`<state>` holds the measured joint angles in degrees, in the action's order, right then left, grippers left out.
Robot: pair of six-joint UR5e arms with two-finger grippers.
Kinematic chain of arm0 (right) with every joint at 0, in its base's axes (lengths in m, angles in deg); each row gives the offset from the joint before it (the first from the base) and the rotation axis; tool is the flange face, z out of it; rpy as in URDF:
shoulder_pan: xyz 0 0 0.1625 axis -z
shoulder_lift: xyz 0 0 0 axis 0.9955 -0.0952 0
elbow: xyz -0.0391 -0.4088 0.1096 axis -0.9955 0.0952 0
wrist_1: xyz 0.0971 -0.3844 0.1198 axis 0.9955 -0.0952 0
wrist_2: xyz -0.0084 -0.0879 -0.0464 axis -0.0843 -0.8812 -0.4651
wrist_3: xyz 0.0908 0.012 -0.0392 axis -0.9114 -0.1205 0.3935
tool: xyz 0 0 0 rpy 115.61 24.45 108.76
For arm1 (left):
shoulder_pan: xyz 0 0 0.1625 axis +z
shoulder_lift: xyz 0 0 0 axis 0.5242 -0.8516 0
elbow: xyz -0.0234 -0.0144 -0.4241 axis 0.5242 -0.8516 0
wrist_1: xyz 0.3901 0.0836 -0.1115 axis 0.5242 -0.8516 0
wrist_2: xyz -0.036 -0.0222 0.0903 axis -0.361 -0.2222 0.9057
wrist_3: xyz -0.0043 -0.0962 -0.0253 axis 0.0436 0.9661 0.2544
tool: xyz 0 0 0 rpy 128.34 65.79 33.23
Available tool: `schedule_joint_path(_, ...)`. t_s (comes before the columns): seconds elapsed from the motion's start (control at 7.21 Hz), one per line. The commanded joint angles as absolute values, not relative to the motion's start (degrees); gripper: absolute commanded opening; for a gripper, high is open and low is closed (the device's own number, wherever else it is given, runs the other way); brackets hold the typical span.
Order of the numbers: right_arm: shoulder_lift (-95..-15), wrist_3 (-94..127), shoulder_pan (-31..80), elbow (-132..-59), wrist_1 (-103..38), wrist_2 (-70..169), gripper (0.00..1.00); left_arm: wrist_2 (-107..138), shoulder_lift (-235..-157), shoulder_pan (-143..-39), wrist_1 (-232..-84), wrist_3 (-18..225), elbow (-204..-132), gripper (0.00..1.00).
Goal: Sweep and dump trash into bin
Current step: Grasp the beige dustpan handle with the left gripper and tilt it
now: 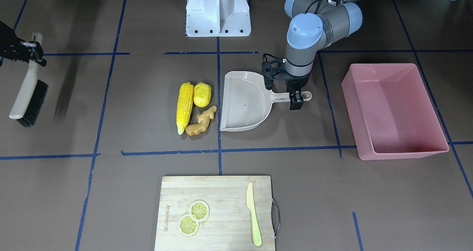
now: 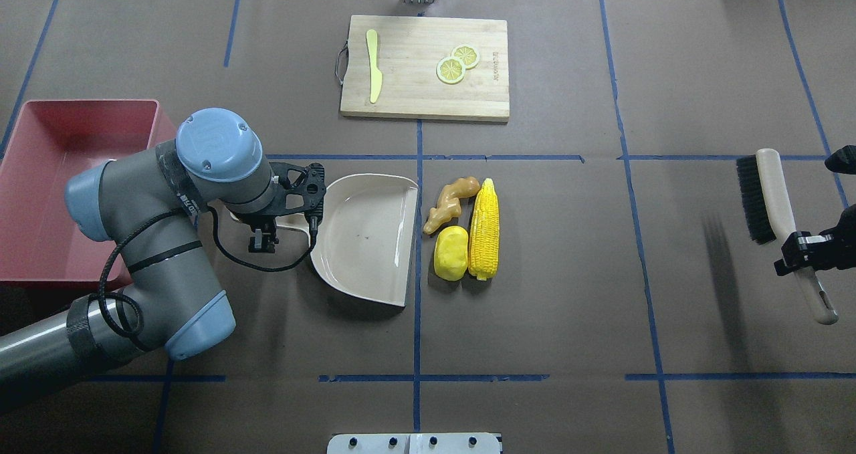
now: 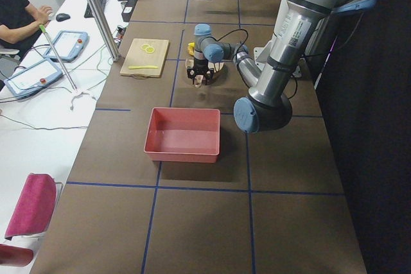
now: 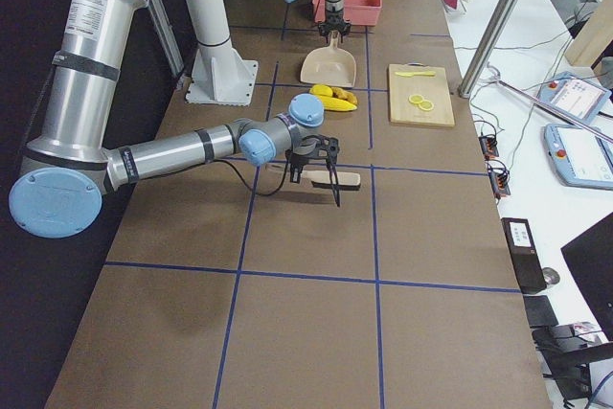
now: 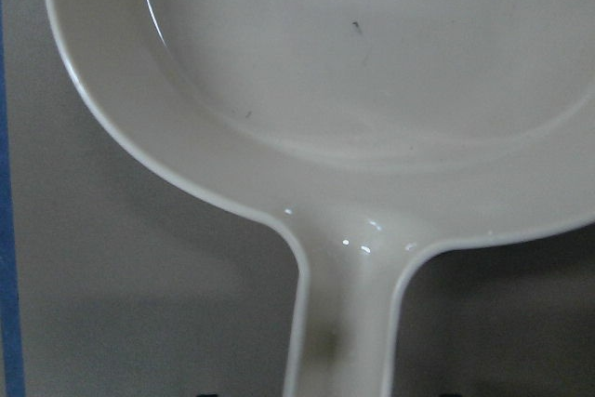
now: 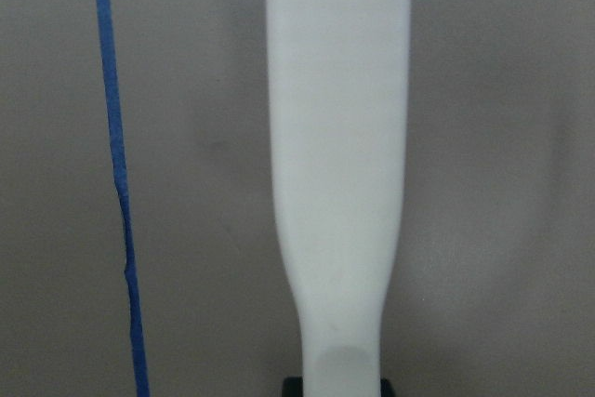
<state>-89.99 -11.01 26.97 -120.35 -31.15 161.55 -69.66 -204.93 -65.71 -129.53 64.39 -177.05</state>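
In the front-facing view, the left end effector [image 1: 296, 99] straddles the handle of the beige dustpan [image 1: 244, 103], which lies flat on the desk [image 1: 125, 206]. At the pan's nine o'clock the corn cob [image 1: 184, 107], potato [image 1: 202, 94] and ginger root [image 1: 201, 122] lie bunched together. The pink bin [image 1: 402, 155] stands apart at its three o'clock. Far out at nine o'clock the right end effector [image 1: 33, 49] clenches the brush [image 1: 27, 95] by its handle, lifted off the desk.

The left wrist view shows the jaws released, just clear of the dustpan handle on either side.
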Motion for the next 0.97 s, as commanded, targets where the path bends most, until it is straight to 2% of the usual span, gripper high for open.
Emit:
schedule_joint_path(0.0,-89.9,-11.0,27.0,-120.4,-31.3,162.3,0.00,-69.6,-205.4,-65.7,-127.1,64.8,-177.1,0.20)
schedule_joint_path(0.14,-90.0,-11.0,26.9,-120.6,-31.3,162.7,0.00,-69.6,-206.1,-66.0,-124.2,64.9,-177.6,0.07)
schedule_joint_path(0.28,-90.0,-11.0,26.9,-121.0,-31.3,162.7,0.00,-69.6,-206.2,-66.0,-123.7,64.9,-178.1,0.03)
schedule_joint_path(0.56,-89.8,-11.0,27.1,-120.9,-31.3,162.9,0.00,-69.4,-207.7,-66.1,-119.8,64.7,-178.4,0.00)
schedule_joint_path(0.83,-85.5,-18.1,29.9,-120.8,-31.6,162.2,0.00,-69.0,-209.9,-66.0,-116.7,64.6,-179.0,0.00)
